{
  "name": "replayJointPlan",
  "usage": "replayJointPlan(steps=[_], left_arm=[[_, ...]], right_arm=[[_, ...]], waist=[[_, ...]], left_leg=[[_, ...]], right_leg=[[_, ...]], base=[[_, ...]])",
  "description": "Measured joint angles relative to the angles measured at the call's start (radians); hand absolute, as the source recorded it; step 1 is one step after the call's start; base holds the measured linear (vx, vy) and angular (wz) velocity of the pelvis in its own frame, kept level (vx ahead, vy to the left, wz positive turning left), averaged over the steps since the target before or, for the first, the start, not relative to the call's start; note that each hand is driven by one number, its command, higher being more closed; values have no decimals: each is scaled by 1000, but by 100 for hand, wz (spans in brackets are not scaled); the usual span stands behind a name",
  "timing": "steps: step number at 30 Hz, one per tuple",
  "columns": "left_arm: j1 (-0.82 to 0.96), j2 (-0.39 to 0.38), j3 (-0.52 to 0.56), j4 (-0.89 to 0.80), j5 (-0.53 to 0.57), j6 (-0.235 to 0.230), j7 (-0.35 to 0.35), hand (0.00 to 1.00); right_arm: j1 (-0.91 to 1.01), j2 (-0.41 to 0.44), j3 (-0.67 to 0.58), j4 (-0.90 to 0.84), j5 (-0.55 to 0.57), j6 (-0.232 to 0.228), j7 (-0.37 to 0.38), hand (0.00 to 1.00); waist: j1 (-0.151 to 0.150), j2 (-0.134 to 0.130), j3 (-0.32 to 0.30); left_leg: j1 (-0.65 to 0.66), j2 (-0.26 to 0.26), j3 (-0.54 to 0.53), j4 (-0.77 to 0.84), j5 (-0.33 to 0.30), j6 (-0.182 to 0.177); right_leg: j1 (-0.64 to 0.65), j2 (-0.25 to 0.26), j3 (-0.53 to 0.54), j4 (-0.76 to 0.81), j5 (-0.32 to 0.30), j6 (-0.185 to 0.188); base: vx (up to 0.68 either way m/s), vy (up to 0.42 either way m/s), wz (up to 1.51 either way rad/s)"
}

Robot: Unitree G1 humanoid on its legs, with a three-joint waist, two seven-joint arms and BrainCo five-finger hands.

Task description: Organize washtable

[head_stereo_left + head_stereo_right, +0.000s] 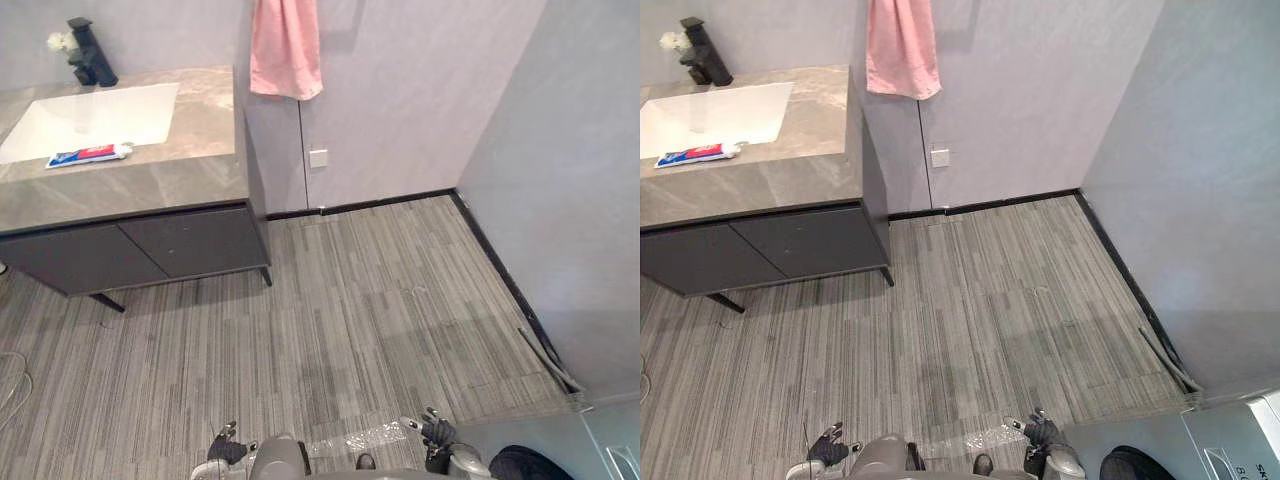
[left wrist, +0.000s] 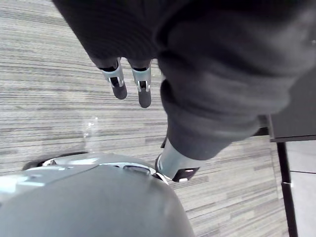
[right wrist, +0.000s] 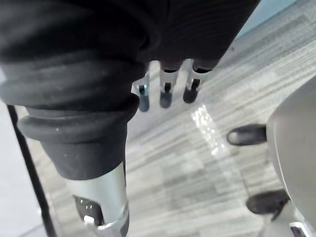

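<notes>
Toothpaste tube [image 1: 88, 154], lying flat on the washtable counter [image 1: 190, 170] at the front edge of the basin [image 1: 95, 118]: probably light, soft and smooth, best pinched across its middle; left hand [image 1: 228, 449] and right hand [image 1: 437, 433] hang empty, fingers relaxed, well apart from it.

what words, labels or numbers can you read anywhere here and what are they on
No text here reads clearly.
toothpaste tube on the countertop: has print, too small and blurred to read.
white appliance at the lower right: marks on its front panel, cut off at the edge and too small to read.
wall plate and pink towel: no print seen.
</notes>
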Motion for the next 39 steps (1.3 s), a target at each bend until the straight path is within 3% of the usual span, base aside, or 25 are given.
replayJointPlan(steps=[4, 5, 6, 7, 8, 9, 10, 12, 13, 14, 15, 17, 20, 21, 23, 25, 26, 27, 29, 31, 33, 35, 36, 39], left_arm=[[-9, -2, -6, 0, -11, 0, 6, 0], [-11, -3, -10, 0, -11, -3, 12, 0], [-10, -14, -17, 1, -11, -6, 16, 0], [-6, -18, -17, 1, -12, -6, 16, 0], [-8, -8, -17, 0, -12, -11, 15, 0], [-13, 0, -17, 0, -12, -13, 14, 0], [-18, 9, -14, -1, -12, -15, 15, 0], [-6, 8, -13, 1, -12, -14, 15, 0], [-1, 7, -14, 2, -12, -13, 15, 0], [-5, 8, -24, 2, -12, -12, 14, 0], [-10, 8, -30, 2, -13, -13, 15, 0], [-30, 2, -54, -2, -28, -16, 13, 0], [-56, -18, -56, -1, -29, -14, 12, 0], [-56, -21, -57, -1, -29, -14, 12, 0], [-46, -35, -57, -1, -29, -13, 12, 0], [-40, -31, -56, 0, -29, -13, 12, 0], [-49, -45, -47, 4, -29, -12, 13, 0], [-54, -62, -46, 1, -28, -14, 11, 0], [-57, -83, -43, -1, -27, -15, 11, 0], [-57, -80, -9, -13, -28, -13, 7, 0], [-53, -78, -2, -27, -29, -15, 6, 0], [-56, -65, -3, -53, -30, -16, 6, 0], [-56, -66, -3, -63, -31, -17, 7, 0], [-62, -64, -7, -78, -37, -18, 7, 0]], right_arm=[[-2, -8, 0, 0, 1, 3, -2, 0], [-2, -9, 0, 0, 1, 5, -2, 0], [-2, -19, 3, -3, 0, 5, -2, 0], [-2, -28, 4, -3, 0, 6, -1, 0], [4, -16, 5, -5, 0, 5, -1, 0], [10, -7, 4, -5, 0, 5, 0, 0], [5, 7, 4, -5, -2, 6, 1, 0], [-11, 18, 6, -6, -3, 6, 3, 0], [-20, 21, 15, -6, -7, 5, 4, 0], [-33, 19, 23, -6, -17, 5, 5, 0], [-41, 19, 25, -6, -27, 5, 5, 0], [-56, 18, 64, -10, -41, 4, 7, 0], [-62, 15, 83, -17, -41, 3, 22, 0], [-64, 12, 83, -21, -40, 2, 23, 0], [-64, 10, 84, -40, -40, 0, 23, 0], [-46, 13, 91, -45, -40, -4, 24, 0], [-61, -7, 90, -52, -40, -5, 23, 0], [-61, -13, 86, -54, -39, -10, 23, 0], [-56, -26, 78, -43, -39, -14, 22, 0], [-49, -24, 74, -44, -34, -13, 22, 0], [-36, -19, 70, -33, -26, -12, 21, 0], [-30, -16, 61, -33, -18, -13, 18, 0], [-31, -17, 61, -33, -16, -13, 16, 0], [-42, -6, 60, -33, -7, -12, 11, 0]], waist=[[-5, -1, 10], [-4, 3, 10], [2, 25, 11], [6, 31, 8], [18, 16, 3], [20, -1, 3], [22, -20, 6], [23, -21, 6], [23, -21, 8], [20, -17, 12], [18, -14, 13], [16, 9, 24], [9, 9, 25], [2, 11, 26], [-18, 13, 29], [-23, -24, 30], [-32, 2, 34], [-39, 19, 30], [-35, 42, 31], [-35, 49, 43], [-23, 35, 52], [-3, 13, 61], [0, 11, 62], [15, 6, 67]], left_leg=[[-63, -79, -70, -178, -15, 10], [-68, -103, -97, -314, 11, -12], [-53, -101, -119, -427, 76, -3], [-51, -101, -113, -420, 111, 36], [-47, -122, -100, -395, 108, 72], [-45, -134, -91, -387, 92, 82], [-29, -148, -71, -391, 71, 91], [25, -146, -39, -412, 53, 110], [85, -145, -10, -432, 39, 125], [146, -147, -2, -455, 24, 136], [178, -147, -3, -470, 22, 135], [294, -127, -9, -550, 22, 135], [349, -100, -28, -587, 19, 130], [363, -89, -37, -587, 17, 127], [412, -69, -59, -587, -4, 91], [463, -90, -94, -585, -41, 34], [488, -64, -131, -578, -60, 22], [463, -51, -167, -531, -57, 17], [410, -26, -196, -421, -50, 5], [256, 26, -228, -44, 13, -73], [177, 82, -139, 145, -2, -48], [87, 80, -46, 147, -30, -2], [60, 74, -28, 121, -32, 1], [-6, 2, 37, -200, -25, 3]], right_leg=[[-2, -58, 39, 2, -22, 17], [-4, -75, 50, 5, -41, 36], [-5, -72, 67, 12, -65, 67], [-3, -73, 71, 19, -81, 77], [2, -92, 80, 36, -101, 98], [4, -107, 76, 49, -113, 106], [-18, -125, 67, 116, -133, 127], [-97, -126, 66, 316, -146, 162], [-164, -133, 62, 499, -145, 223], [-215, -156, 16, 659, -164, 246], [-232, -173, -36, 705, -177, 225], [-278, -195, -228, 699, -218, 141], [-349, -169, -311, 543, -208, 118], [-375, -157, -318, 488, -179, 104], [-406, -116, -314, 344, -47, 82], [-407, -113, -273, 263, 129, 39], [-416, -105, -279, 343, 118, 36], [-413, -106, -301, 363, 56, 34], [-397, -90, -324, 366, 20, 19], [-287, -60, -368, 306, -20, 1], [-171, -38, -385, 240, -29, -8], [-90, -40, -390, 164, -27, -6], [-79, -40, -392, 148, -26, -5], [-31, -62, -401, 89, -23, 7]], base=[[213, 131, -35], [251, 200, -38], [272, 221, -44], [324, 259, -51], [291, 212, -34], [461, 258, -29], [449, 220, -32], [406, 196, -54], [383, 154, -53], [384, 139, -38], [378, 108, -18], [369, 56, -8], [312, -39, 19], [448, -115, 32], [496, -173, 28], [461, -218, 41], [424, -251, 64], [426, -254, 49], [390, -284, 37], [417, -285, 47], [340, -197, 30], [299, -162, 13], [312, -98, 7], [281, 29, 7]])
